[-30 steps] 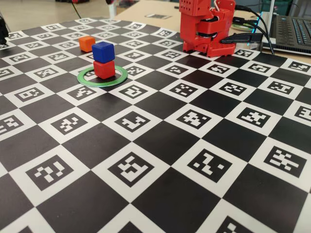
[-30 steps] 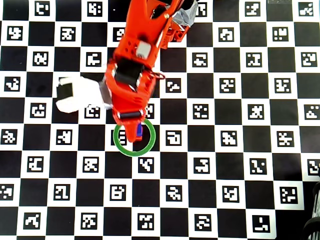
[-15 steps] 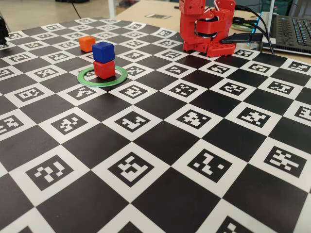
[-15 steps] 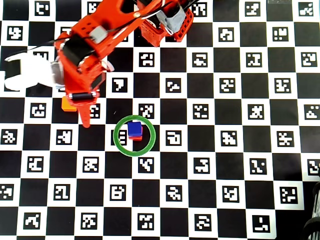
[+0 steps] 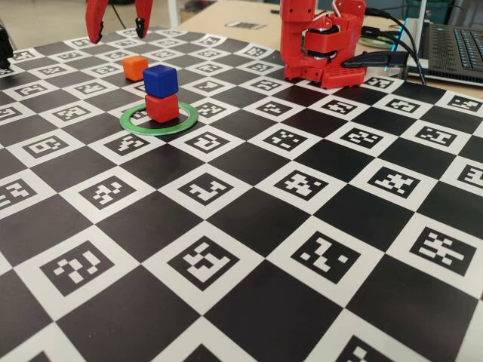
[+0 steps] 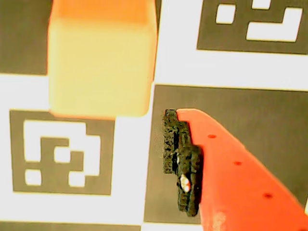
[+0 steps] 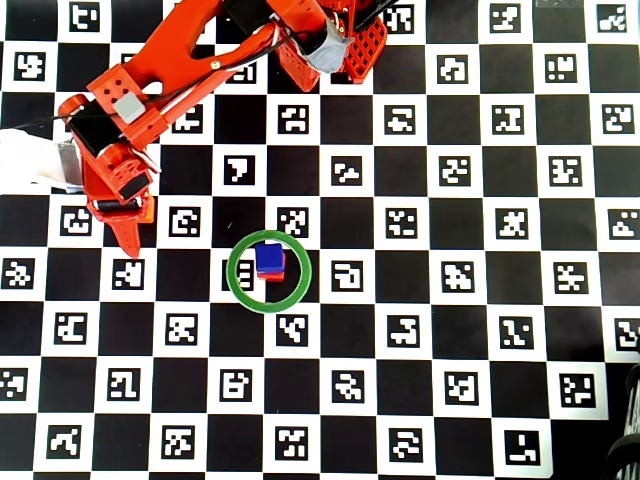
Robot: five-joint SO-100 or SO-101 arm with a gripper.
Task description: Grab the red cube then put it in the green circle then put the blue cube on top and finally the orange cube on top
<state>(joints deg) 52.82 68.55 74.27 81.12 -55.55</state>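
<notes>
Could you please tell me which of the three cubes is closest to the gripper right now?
The orange cube: it sits alone on the board just below the open gripper, while the blue cube and red cube are stacked in the green circle.

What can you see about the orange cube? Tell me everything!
The orange cube is a small, matte, plastic-looking block with softly rounded edges, bright orange. It sits flat on the checkered marker board, outside the green ring, just behind the blue-on-red stack in the fixed view. Nothing holds it yet: the red pincer hangs open above it. The wrist view shows it close up, looking pale in the glare, beside one pincer finger.
</notes>
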